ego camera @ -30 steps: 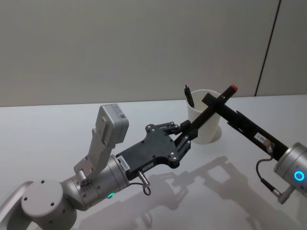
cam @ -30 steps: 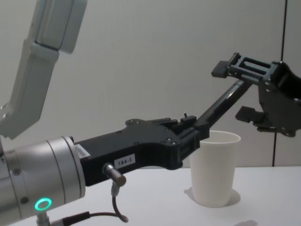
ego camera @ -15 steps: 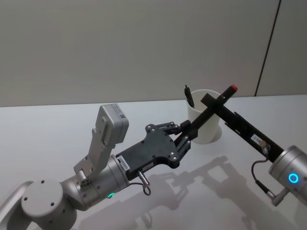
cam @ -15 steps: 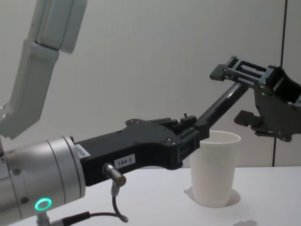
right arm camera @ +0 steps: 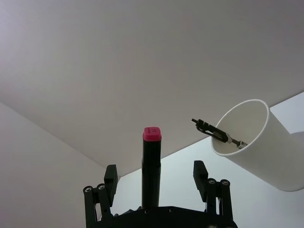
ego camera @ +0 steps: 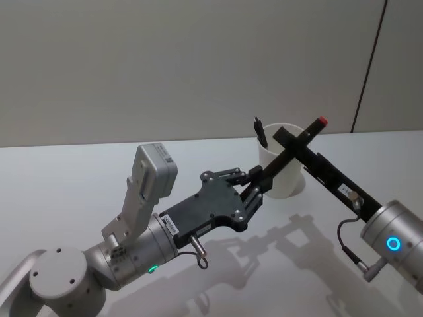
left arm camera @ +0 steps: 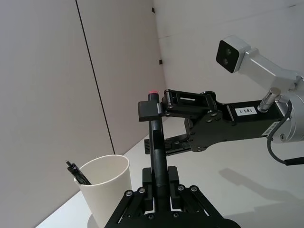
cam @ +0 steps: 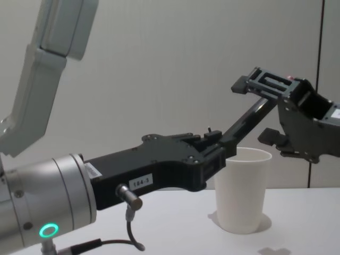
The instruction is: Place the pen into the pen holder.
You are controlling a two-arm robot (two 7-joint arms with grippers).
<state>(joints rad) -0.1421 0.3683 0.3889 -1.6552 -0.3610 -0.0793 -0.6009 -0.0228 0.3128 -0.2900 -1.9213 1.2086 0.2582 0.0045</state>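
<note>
Left claw (ego camera: 254, 187) pinching a black, red-capped pen (ego camera: 291, 152); right claw (right arm camera: 154, 183) spread beside it, by white pen holder (ego camera: 284, 175).

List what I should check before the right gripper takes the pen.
1. Left gripper shut on pen: ok.
2. Right gripper open, one finger on each side of the pen's red-capped end: ok.
3. Right gripper gripping the pen: not ok, fingers are apart from it.
4. Cup upright: ok.
5. Room in the cup beside the other pen: ok.
</note>
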